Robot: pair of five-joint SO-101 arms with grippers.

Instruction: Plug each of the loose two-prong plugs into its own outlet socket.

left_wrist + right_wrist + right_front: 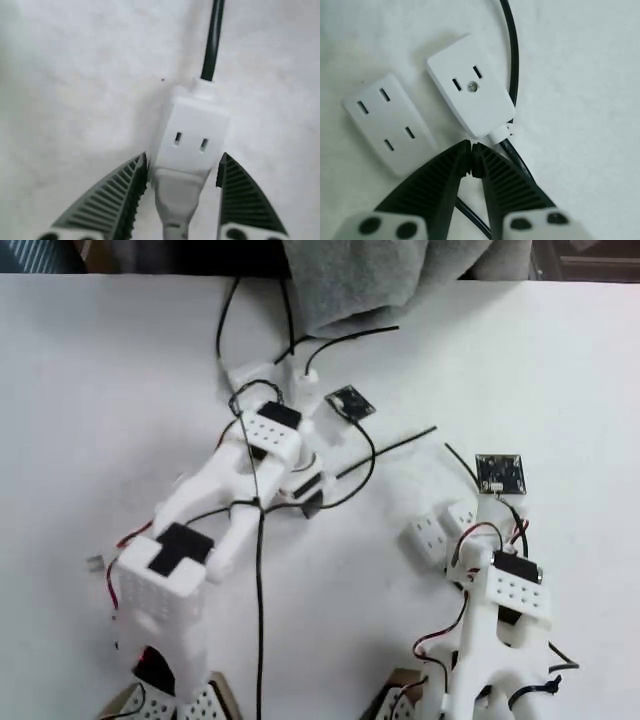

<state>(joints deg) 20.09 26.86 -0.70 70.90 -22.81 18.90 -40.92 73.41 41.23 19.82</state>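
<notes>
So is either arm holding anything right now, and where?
Right tool is shut on nothing. Left tool straddles the white plug; contact cannot be told.

High camera is sitting above, looking down on the table and taking in both arms. Left wrist camera is pointing down past the left fingers, very near a socket block. Right wrist camera is hanging close over two outlet blocks; high camera is sharing those.
</notes>
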